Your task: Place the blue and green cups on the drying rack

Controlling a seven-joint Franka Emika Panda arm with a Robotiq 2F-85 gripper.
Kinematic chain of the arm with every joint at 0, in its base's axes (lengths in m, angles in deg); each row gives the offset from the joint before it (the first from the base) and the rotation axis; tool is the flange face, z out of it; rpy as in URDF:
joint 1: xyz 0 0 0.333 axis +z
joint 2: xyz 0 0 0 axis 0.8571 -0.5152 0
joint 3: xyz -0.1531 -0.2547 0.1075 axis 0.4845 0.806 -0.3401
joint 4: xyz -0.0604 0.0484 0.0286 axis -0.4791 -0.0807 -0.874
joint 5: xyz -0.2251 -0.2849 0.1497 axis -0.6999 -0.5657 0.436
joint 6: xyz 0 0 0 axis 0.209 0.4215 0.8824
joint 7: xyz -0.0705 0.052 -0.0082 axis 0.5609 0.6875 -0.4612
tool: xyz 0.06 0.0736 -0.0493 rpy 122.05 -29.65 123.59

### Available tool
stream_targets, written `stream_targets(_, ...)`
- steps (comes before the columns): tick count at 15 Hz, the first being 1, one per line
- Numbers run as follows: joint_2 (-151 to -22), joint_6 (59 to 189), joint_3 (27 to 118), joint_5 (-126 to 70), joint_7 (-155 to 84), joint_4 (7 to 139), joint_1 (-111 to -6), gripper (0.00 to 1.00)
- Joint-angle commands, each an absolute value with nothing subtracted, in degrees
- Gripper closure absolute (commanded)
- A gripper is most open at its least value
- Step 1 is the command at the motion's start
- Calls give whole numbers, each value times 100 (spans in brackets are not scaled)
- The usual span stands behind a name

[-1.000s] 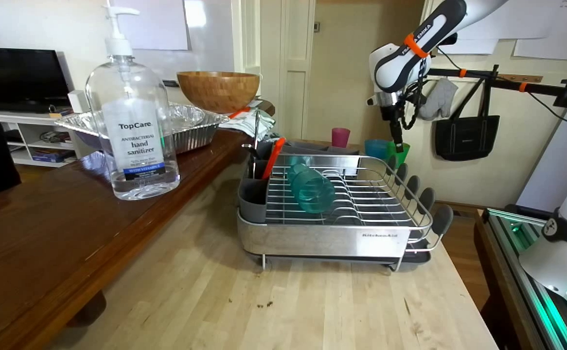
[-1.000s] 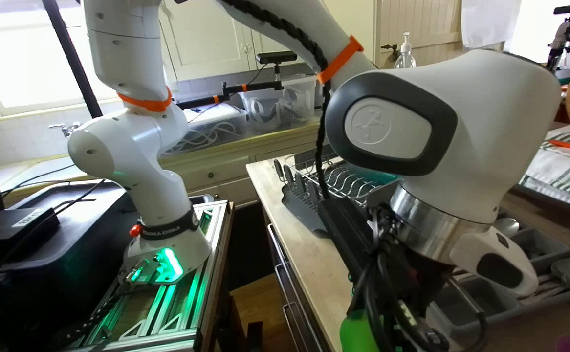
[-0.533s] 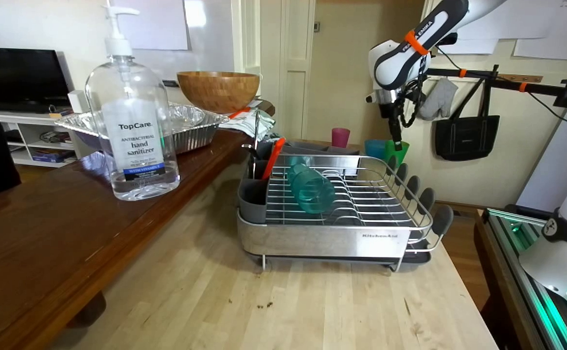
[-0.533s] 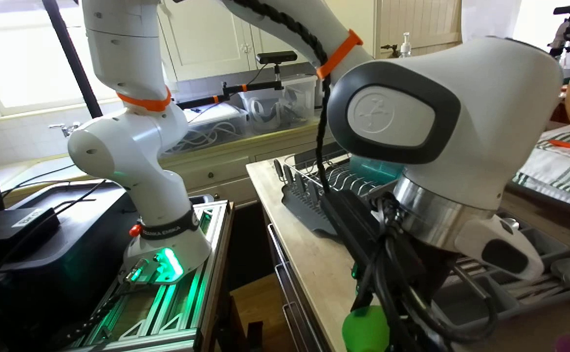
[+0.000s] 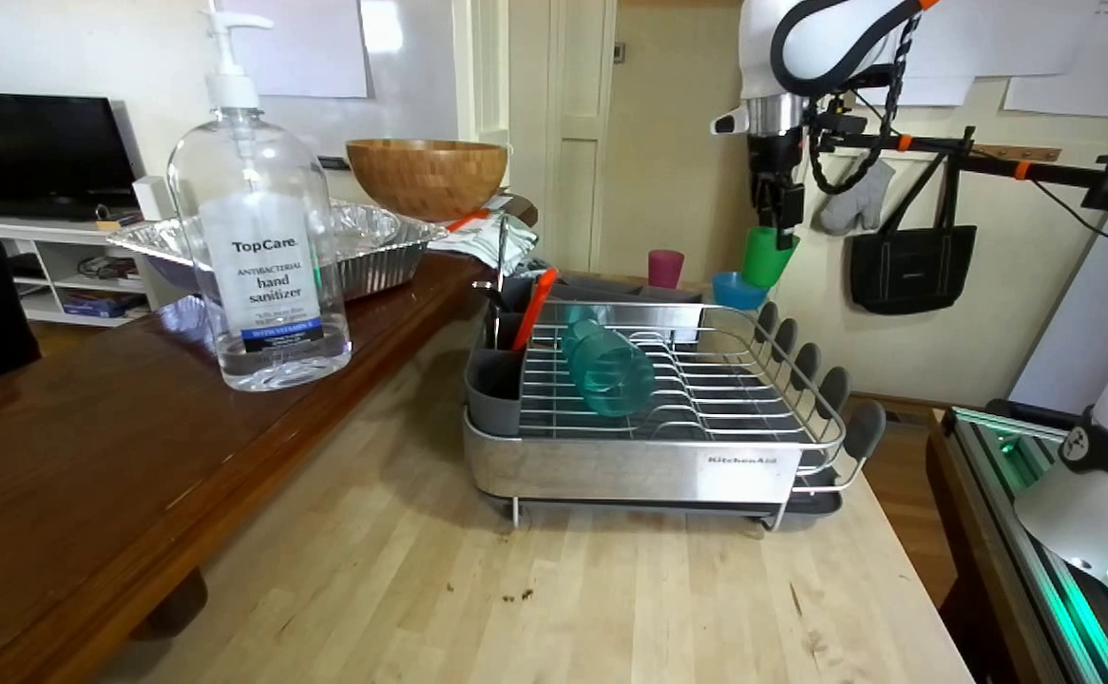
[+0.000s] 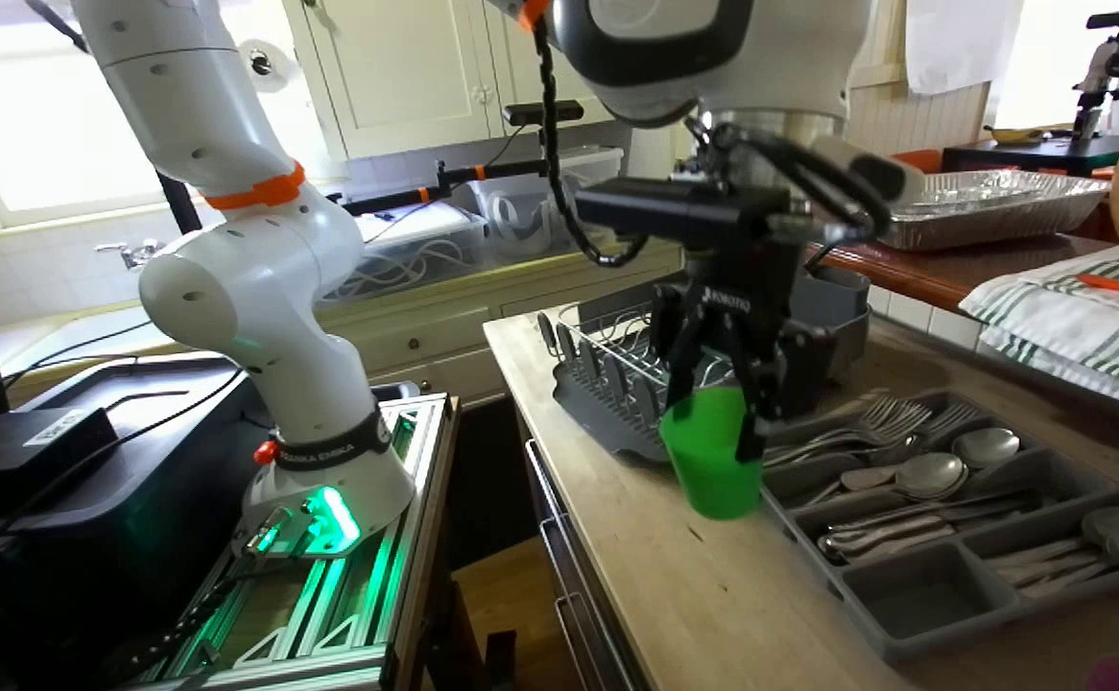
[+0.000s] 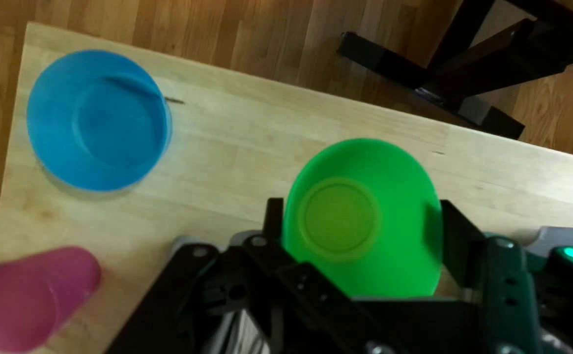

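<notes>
My gripper [image 7: 362, 217] is shut on the green cup [image 7: 360, 196], with one finger against each side of its rim. In an exterior view the green cup [image 6: 713, 470] hangs upright, slightly tilted, above the table beside the cutlery tray. The blue cup [image 7: 95, 118] stands upright near the table corner; it also shows in an exterior view [image 5: 735, 292], partly behind the green cup. The drying rack [image 5: 611, 470] stands farther along the table, and its grey tray shows in an exterior view [image 6: 590, 408]. A teal cup [image 5: 611, 372] lies on its side in the rack.
A pink cup [image 7: 16, 300] stands near the blue cup. A grey cutlery tray [image 6: 919, 587] lies beside the held cup. Grey holders with red-handled utensils [image 5: 535, 309] line one rack side. A raised brown ledge [image 5: 136, 465] carries a sanitizer bottle [image 5: 264, 275] and wooden bowl [image 5: 426, 178].
My gripper has risen from low at the green cup and lifted it off the table. The wrist has turned more upright. The blue cup, pink cup and rack have not moved.
</notes>
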State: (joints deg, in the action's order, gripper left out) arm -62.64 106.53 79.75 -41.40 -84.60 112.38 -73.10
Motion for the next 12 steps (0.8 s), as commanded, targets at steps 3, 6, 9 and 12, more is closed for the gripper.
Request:
stream_targets(3, -4672, 10266, 7415, -4045, -8847, 12009, -6361, 51)
stream_targets(6, -4340, 10521, 7445, -4155, -9378, 12066, -5998, 51)
stream_targets(9, -4093, 10455, 8140, -3842, -9353, 12106, -6329, 51)
stream_targets(12, -4003, 10510, 8963, -3675, -9658, 12082, -6758, 51)
